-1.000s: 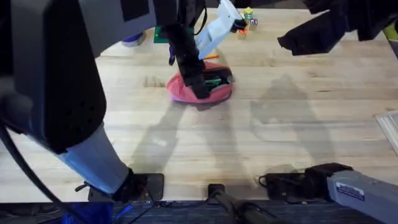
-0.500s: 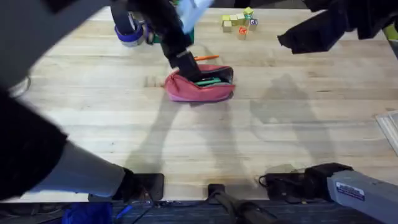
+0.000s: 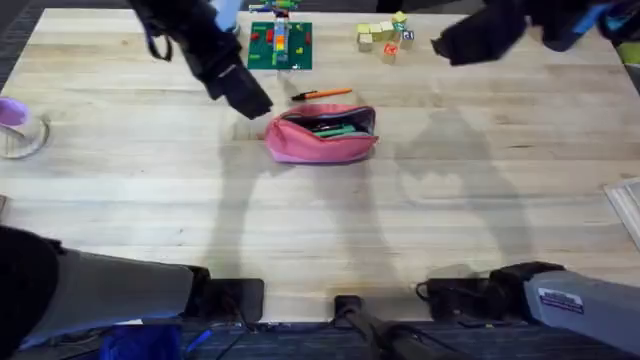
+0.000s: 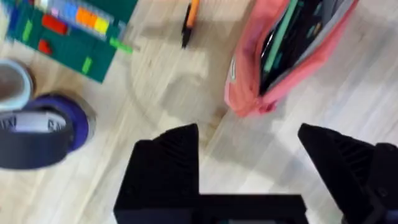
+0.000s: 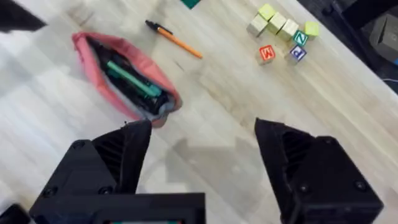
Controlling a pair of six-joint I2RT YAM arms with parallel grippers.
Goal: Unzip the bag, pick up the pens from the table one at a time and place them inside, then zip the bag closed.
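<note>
The pink bag lies unzipped on the table with green pens showing in its mouth. An orange pen lies on the table just behind the bag. My left gripper hovers to the left of the bag, open, with nothing between its fingers. Over the back right of the table my right gripper hangs high and open, also holding nothing.
A green brick baseplate and several letter blocks sit at the back. A purple tape roll lies near the baseplate. A pale tape roll lies at the left edge, a clear container at the right edge.
My left gripper has drawn back from the bag's mouth to the left and rear, and the arm has cleared the camera. The bag now lies uncovered. The right gripper shifted slightly.
</note>
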